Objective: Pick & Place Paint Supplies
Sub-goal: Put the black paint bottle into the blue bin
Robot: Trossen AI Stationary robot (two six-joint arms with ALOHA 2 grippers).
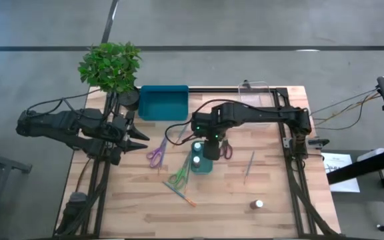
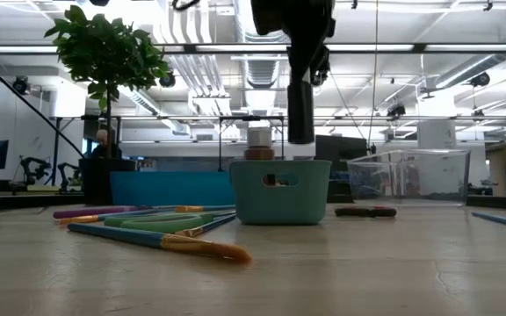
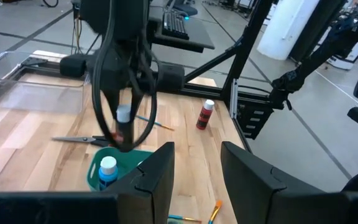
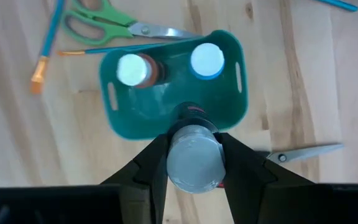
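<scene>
While over the small teal basket (image 4: 238, 93), right gripper (image 4: 192, 163) jaws pinch a white-capped pot (image 4: 193, 163) | two pots (image 4: 169, 64) inside basket | fourth pot (image 1: 259, 204) on worktop (image 1: 279, 193) | left gripper (image 3: 194, 174) jaws spread, worktop's left edge

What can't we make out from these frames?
- Held pot: colour and label hidden; in the right wrist view the cap and right gripper cover its body.
- Small teal tray: contents hidden by its wall in the low view.
- Lone pot: too small in the high view to tell its colour.
- Left gripper: fingers cut by the left wrist view's edge.
</scene>
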